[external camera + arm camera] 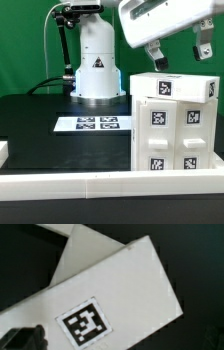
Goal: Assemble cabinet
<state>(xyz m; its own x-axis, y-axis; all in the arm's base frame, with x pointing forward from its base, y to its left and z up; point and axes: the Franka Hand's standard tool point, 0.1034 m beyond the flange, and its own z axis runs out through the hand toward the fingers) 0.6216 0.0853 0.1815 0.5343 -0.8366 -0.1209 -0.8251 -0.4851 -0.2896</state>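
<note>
The cabinet is a large white box with several black-and-white tags, standing upright at the exterior view's right. A flat white tagged panel lies across its top. My gripper hangs just above that top panel with its jaws wide apart and nothing between them. The wrist view looks down on the white top panel and one of its tags. One dark fingertip shows at the frame's edge; the other finger shows faintly at the lower right edge.
The marker board lies flat on the black table in front of the robot base. A white rail runs along the table's front edge. A small white piece sits at the exterior view's far left.
</note>
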